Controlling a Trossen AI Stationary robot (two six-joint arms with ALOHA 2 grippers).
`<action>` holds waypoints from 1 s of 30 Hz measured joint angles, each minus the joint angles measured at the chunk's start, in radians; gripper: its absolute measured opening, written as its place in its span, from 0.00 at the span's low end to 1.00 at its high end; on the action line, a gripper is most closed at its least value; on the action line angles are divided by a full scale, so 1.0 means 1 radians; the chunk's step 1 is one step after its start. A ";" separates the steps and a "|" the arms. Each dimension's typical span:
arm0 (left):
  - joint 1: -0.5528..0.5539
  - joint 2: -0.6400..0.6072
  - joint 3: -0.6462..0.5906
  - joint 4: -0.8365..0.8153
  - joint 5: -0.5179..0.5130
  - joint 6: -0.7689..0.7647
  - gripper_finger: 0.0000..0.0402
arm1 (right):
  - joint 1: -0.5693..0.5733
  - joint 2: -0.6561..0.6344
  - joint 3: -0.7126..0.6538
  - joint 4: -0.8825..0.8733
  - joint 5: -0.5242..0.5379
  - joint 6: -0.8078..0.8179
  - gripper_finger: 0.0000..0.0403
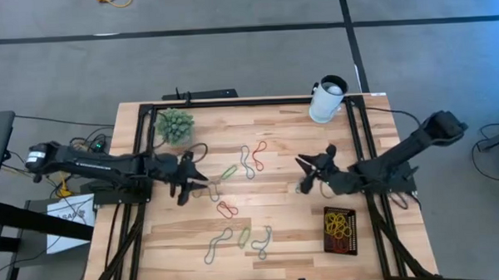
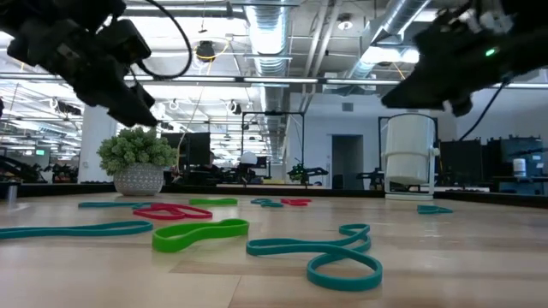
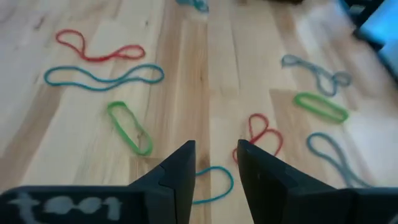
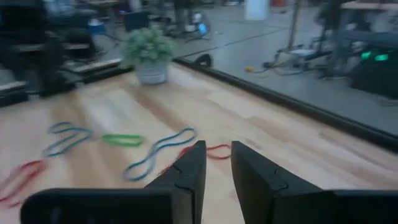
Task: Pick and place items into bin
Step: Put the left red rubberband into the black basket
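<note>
We see the bin (image 1: 340, 229) near the desk's (image 1: 286, 230) right front corner holding red and yellow bands (image 1: 338, 224); both pincers, left pincer (image 1: 199, 178) and right pincer (image 1: 304, 173), stand slightly parted, empty.

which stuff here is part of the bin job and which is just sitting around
Part of the job:
rubber bands loose on the table
black bin, some bands already in it

Just lying about:
green spiky plant
white cup

Rubber bands lie flat on the table (image 2: 479, 274): a green loop (image 2: 199, 233) beside a teal loop (image 2: 330, 255); a red loop (image 2: 174, 210) behind them; a potted plant (image 2: 137, 160) and a white cup (image 2: 408, 156) stand at the far edge.
</note>
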 joint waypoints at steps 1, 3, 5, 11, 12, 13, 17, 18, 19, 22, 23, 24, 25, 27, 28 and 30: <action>-0.018 0.035 0.000 0.020 -0.024 0.001 0.27 | -0.021 0.027 0.007 0.015 0.000 -0.002 0.18; -0.050 0.111 0.000 0.076 -0.049 0.019 0.27 | -0.056 0.073 0.028 0.039 0.000 -0.005 0.18; -0.073 0.186 0.000 0.145 -0.047 0.045 0.27 | -0.076 0.110 0.046 0.046 0.000 -0.005 0.18; -0.116 0.373 0.000 0.332 -0.002 0.084 0.27 | -0.086 0.187 0.087 0.042 -0.004 -0.008 0.18; -0.121 0.398 0.000 0.357 0.004 0.082 0.27 | -0.086 0.193 0.091 0.041 -0.004 -0.013 0.18; -0.126 0.421 0.000 0.379 0.011 0.076 0.27 | -0.086 0.197 0.094 0.042 -0.004 -0.021 0.18; -0.143 0.506 0.000 0.467 0.015 0.050 0.27 | -0.090 0.198 0.105 0.042 -0.004 -0.072 0.18; -0.147 0.530 0.001 0.496 0.015 0.046 0.27 | -0.092 0.195 0.107 0.042 -0.004 -0.083 0.18; -0.151 0.552 0.003 0.521 0.014 0.042 0.27 | -0.096 0.189 0.108 0.041 -0.004 -0.091 0.18; -0.162 0.631 0.029 0.556 -0.002 0.028 0.27 | -0.111 0.178 0.116 0.042 -0.003 -0.094 0.18; -0.167 0.659 0.044 0.556 -0.011 0.025 0.27 | -0.117 0.173 0.116 0.043 -0.003 -0.101 0.18; -0.172 0.688 0.061 0.557 -0.016 0.024 0.27 | -0.122 0.168 0.116 0.048 -0.003 -0.111 0.18; -0.177 0.714 0.075 0.556 -0.018 0.025 0.27 | -0.127 0.164 0.116 0.048 -0.003 -0.118 0.18; -0.187 0.766 0.110 0.555 -0.021 0.030 0.27 | -0.135 0.158 0.116 0.045 -0.003 -0.136 0.18; -0.190 0.787 0.127 0.548 -0.027 0.031 0.27 | -0.138 0.157 0.116 0.048 -0.003 -0.143 0.18; -0.194 0.827 0.162 0.517 -0.044 0.030 0.27 | -0.142 0.157 0.116 0.046 -0.004 -0.145 0.18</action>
